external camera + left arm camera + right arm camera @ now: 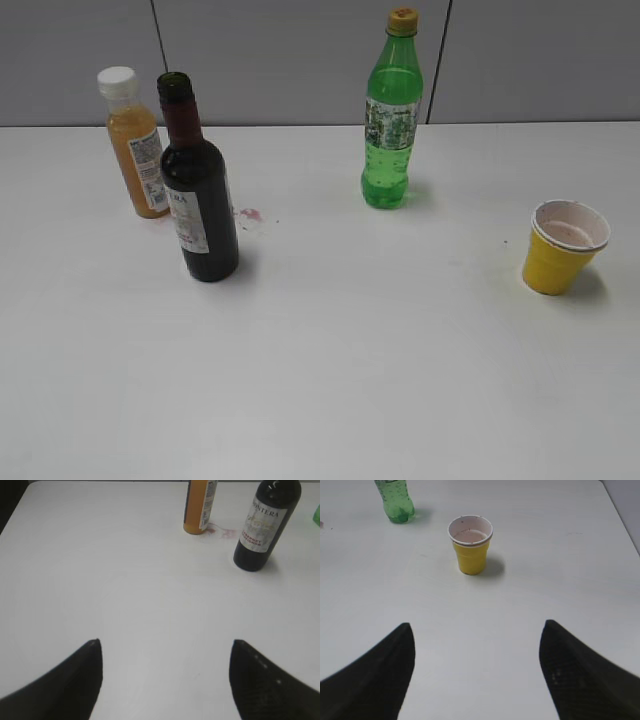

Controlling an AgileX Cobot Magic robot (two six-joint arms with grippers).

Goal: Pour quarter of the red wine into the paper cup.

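Note:
The red wine bottle, dark glass with a white label and no cap, stands upright at the left of the white table; it also shows in the left wrist view far ahead and to the right. The yellow paper cup with a pink-stained inside stands upright at the right; it shows in the right wrist view ahead of the jaws. My left gripper is open and empty, well short of the bottle. My right gripper is open and empty, short of the cup. Neither gripper shows in the exterior view.
An orange juice bottle with a white cap stands just behind and left of the wine. A green soda bottle with a yellow cap stands at the back centre. A small pink stain lies on the table next to the wine.

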